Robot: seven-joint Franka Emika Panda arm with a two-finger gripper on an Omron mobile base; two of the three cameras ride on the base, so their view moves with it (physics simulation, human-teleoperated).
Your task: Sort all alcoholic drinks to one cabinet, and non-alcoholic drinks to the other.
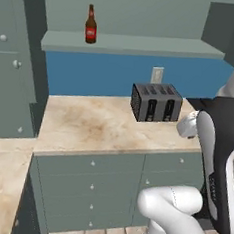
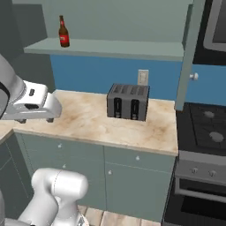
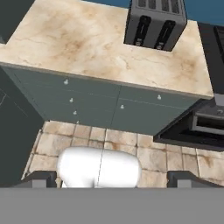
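beer bottle (image 1: pixel 91 25), slim brown glass with a red label, stands upright on the open cabinet shelf (image 1: pixel 145 45) above the blue backsplash, toward the shelf's left end and well apart from everything else. below it the marble bench (image 1: pixel 93 127) carries a dark four-slot toaster (image 1: pixel 156 103) near the wall outlet (image 1: pixel 157 74); no other drink shows here. the hand (image 3: pixel 112 177) hangs released, its two dark fingertips (image 3: pixel 39 178) spread wide with nothing between them, out in front of the drawers (image 3: pixel 87 107) and looking down at the bench edge, the tiled floor and the stove (image 2: pixel 207 128) beside it. it is well away from the bottle.

glass like this is likely rigid, smooth and fairly heavy for its width, and it would break if dropped or knocked off the shelf. being tall and narrow, it should tip easily if nudged at the neck. the safer hold looks to be across the straight body around the label, where the sides run parallel, approached level from the front so the fingers pass either side without pushing it back.
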